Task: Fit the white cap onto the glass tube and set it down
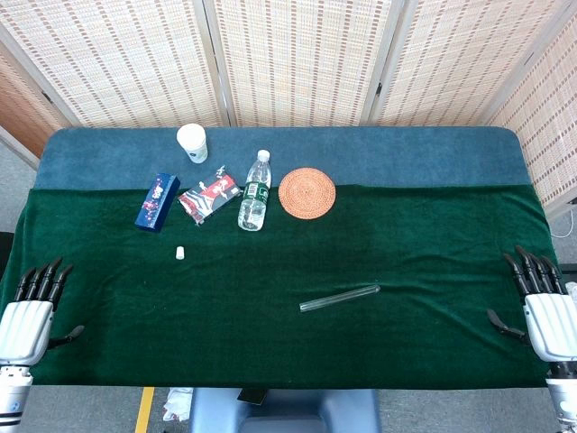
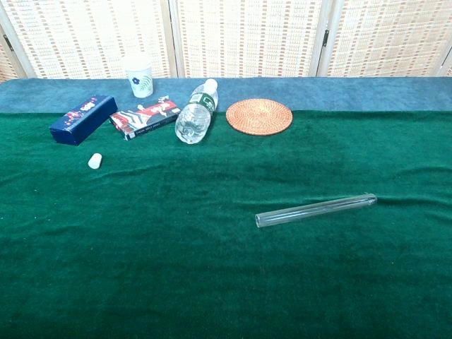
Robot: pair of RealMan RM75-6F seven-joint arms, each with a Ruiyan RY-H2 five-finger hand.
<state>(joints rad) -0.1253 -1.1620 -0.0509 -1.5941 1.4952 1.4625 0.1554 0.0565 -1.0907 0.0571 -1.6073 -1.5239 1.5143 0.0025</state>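
Observation:
The clear glass tube lies flat on the green cloth, right of centre, slanting up to the right. The small white cap sits on the cloth well to the left, far from the tube. My left hand is held above the table's near left edge, fingers extended and apart, holding nothing. At the near right edge my right hand is held the same way, empty. Neither hand shows in the chest view.
Along the back left lie a blue box, a red packet, a plastic water bottle on its side, a white paper cup and a round woven coaster.

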